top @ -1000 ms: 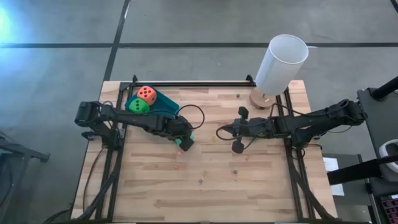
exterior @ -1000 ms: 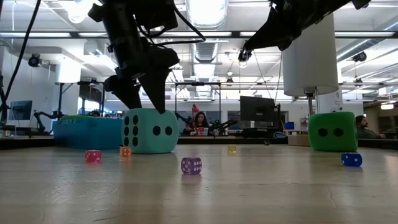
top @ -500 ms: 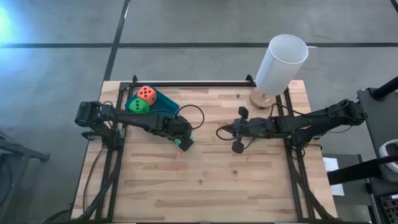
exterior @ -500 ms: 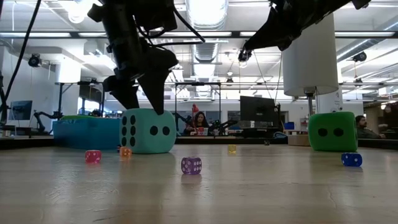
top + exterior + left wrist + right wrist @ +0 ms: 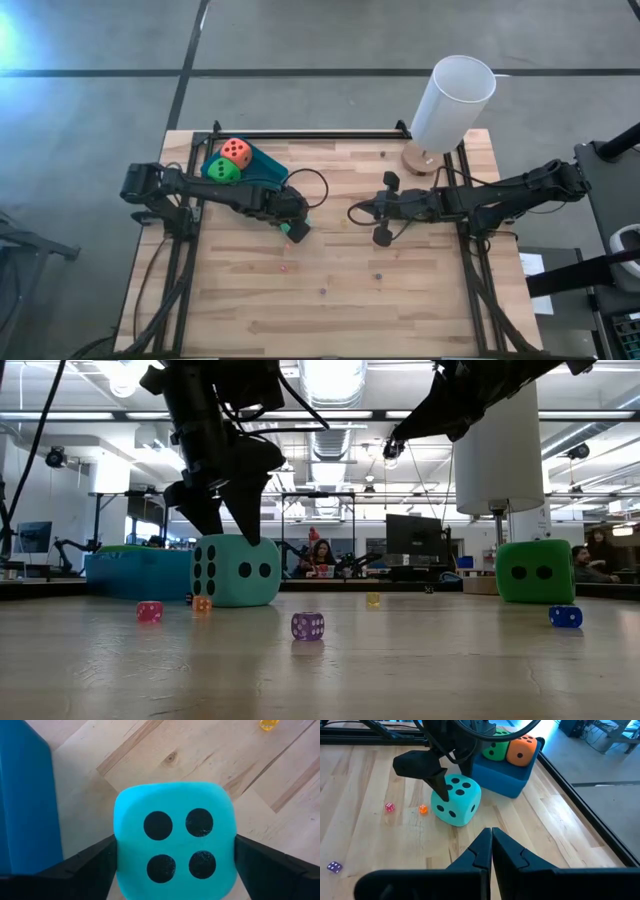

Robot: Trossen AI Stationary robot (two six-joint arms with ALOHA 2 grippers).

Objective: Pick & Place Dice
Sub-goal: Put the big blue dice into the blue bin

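Note:
A teal die [image 5: 174, 840] rests on the wooden table [image 5: 400, 290] just beside the blue tray [image 5: 262, 172]. My left gripper [image 5: 232, 536] comes down over it, one finger on each side, four pips facing up between them. An orange-red die [image 5: 236, 152] and a green die [image 5: 222, 171] lie in the tray. Another green die [image 5: 535, 570] sits on the table, at the right of the low view. My right gripper [image 5: 491, 837] hangs shut above the table's middle, touching nothing. My left gripper has the teal die between its two fingers [image 5: 85, 870], which lie against two opposite sides [image 5: 122, 867] of the cube. The fingers slant steeply down from above and reach only its upper part [image 5: 445, 795]. The die sits flat on the table.
Small hard dice are scattered on the wood: pink [image 5: 149, 611], orange [image 5: 202, 604], purple [image 5: 307, 625], yellow [image 5: 373, 599], blue [image 5: 565, 616]. A tall white cylinder [image 5: 452, 105] on a round wooden base stands at the far right corner. Black rails run along both table sides.
My left gripper's fingers have stayed just as far apart over the teal die, which stays on the table.

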